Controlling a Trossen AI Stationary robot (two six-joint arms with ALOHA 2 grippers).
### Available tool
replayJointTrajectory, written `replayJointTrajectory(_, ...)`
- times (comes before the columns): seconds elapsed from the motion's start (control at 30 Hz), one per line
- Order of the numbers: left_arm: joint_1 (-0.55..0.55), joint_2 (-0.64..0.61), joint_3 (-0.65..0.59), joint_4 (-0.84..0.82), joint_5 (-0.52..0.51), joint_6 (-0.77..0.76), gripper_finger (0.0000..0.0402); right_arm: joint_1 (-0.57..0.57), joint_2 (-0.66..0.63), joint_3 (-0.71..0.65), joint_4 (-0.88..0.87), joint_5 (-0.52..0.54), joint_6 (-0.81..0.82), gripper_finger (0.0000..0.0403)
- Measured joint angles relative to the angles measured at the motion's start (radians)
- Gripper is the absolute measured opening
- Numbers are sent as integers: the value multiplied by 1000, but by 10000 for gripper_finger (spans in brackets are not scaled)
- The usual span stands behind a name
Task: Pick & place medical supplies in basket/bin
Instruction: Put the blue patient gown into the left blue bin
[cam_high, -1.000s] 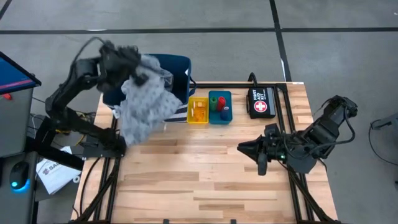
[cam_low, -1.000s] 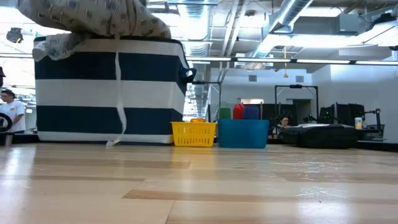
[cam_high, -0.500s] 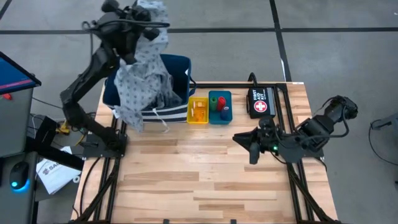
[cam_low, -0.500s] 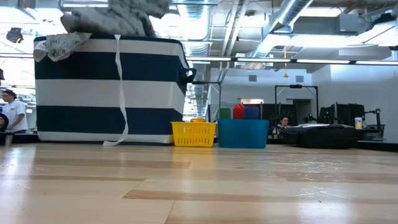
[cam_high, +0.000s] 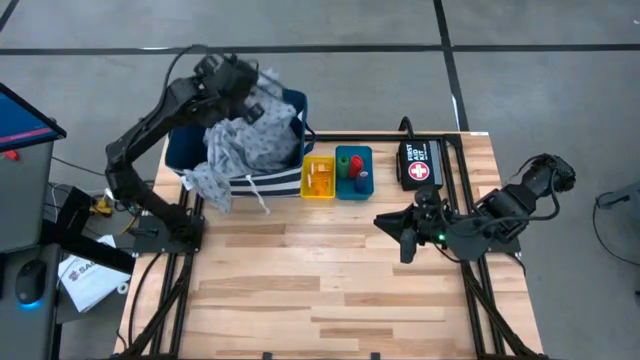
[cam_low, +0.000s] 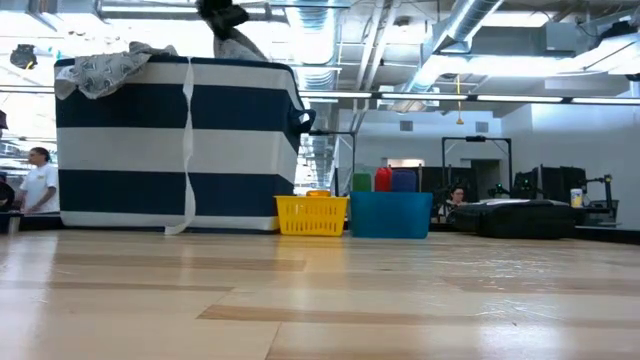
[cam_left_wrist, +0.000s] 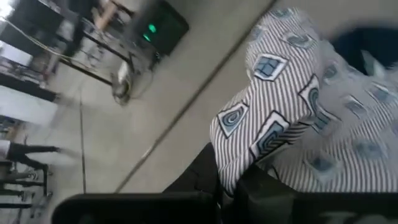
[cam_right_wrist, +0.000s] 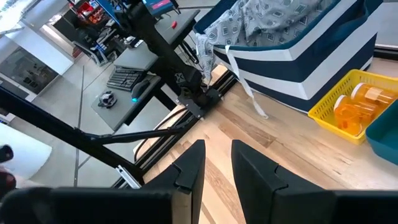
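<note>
The right gripper hovers over the wooden table, its fingers a little apart and holding nothing. Farther back stand the yellow tray with orange pill bottles and the teal tray with rolls. Behind them, the left gripper is closed on the gown cloth, which lies mostly inside the striped basket, with one part over the rim.

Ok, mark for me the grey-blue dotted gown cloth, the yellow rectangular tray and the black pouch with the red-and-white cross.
Grey-blue dotted gown cloth (cam_high: 243, 148): high view, on the bunched middle inside the basket.
Yellow rectangular tray (cam_low: 311, 215): low view, on its front wall.
Black pouch with the red-and-white cross (cam_high: 421, 165): high view, on its top face.
</note>
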Motion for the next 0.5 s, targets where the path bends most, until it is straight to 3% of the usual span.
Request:
replayJointTrajectory(0.27,-105,-202,-348,-59,-3,-257,0,15,0,0,-23,0,0,77)
replayJointTrajectory(0.5,-125,-318,-664,-52,30,-434,0,15,0,0,-30,-2,0,77)
